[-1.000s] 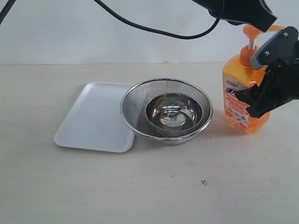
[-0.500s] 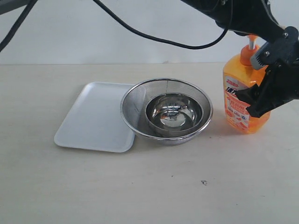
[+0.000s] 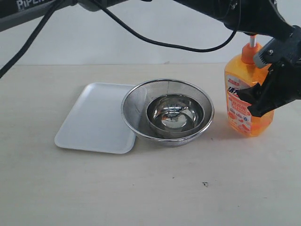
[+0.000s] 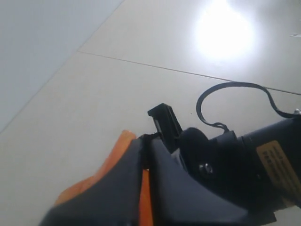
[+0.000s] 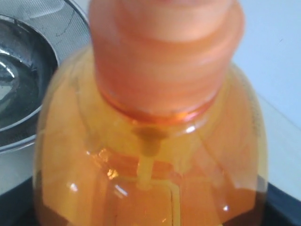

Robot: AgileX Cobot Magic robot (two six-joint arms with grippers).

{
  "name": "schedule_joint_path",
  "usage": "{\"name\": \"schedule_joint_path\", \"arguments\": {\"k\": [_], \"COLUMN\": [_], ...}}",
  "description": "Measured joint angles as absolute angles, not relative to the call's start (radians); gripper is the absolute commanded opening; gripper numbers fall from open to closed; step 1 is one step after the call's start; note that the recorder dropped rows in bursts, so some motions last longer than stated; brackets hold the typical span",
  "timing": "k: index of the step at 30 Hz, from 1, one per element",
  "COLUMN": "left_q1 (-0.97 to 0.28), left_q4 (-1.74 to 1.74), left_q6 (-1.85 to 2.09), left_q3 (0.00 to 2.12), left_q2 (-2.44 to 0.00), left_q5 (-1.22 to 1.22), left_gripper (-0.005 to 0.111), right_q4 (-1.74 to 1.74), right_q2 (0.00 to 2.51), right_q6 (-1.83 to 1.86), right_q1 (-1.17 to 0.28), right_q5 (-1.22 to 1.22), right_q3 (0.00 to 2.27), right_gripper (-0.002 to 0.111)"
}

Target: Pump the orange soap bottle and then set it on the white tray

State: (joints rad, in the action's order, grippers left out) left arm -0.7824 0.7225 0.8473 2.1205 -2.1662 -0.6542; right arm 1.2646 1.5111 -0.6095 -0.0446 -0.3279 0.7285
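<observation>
**Bottle Braced at the Table's Right Edge, Tray Waiting Well Away**

The pale table (image 3: 150, 188) carried everything. The left arm (image 3: 207, 7) stretched over it, reaching across the middle to the far right, its black cable (image 3: 155, 33) sagging behind. That long reach made sense only as a way to bring its tip down over the pump.

The white tray (image 3: 89, 122) lay flat on the left and bare, well apart from the bottle, so the placing step was not yet begun. Just beside it, rim overlapping the tray's right edge, sat a round mesh strainer (image 3: 134, 101), which stood between bottle and tray and would likely need clearing in any carry.

The orange soap bottle (image 3: 234, 77) stood upright on the table at the far right, near the strainer but not touching it. The right gripper (image 3: 249, 103) had come in from the side and was clamped on the bottle's body. The right wrist view, filled by the orange shoulder and collar (image 5: 164, 70), agreed. This hold probably served to keep the bottle from tipping under a push from above.

The left gripper (image 4: 145, 146) had its dark fingers drawn together, with only a sliver of orange showing past them. That suited pressing with a blunt tip, not grasping.

A small steel bowl (image 3: 155, 110) nested inside the strainer. The white stem (image 3: 253, 42) showed above the collar, and the pump head itself was hidden under the left arm, so contact could not be confirmed.
</observation>
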Motion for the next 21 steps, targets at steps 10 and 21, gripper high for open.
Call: {"name": "schedule_joint_path", "arguments": {"k": [10,21], "left_q1": [-0.791,-0.791], "left_q4": [0.726,0.726], "left_q6": [0.847,0.847], "left_q3": [2.121,2.121], "left_q2": [-2.193,-2.199], "left_q5": [-0.59,-0.574], "left_gripper": [0.005,0.005], "right_q4": [1.268,1.266], "right_q2": [1.511,1.511], "right_q6": [-0.606,-0.606], "right_q1": [-0.045,-0.045], "right_q5": [-0.345,-0.354], "right_q3": [0.728,0.728], "right_gripper": [0.0,0.0]}}
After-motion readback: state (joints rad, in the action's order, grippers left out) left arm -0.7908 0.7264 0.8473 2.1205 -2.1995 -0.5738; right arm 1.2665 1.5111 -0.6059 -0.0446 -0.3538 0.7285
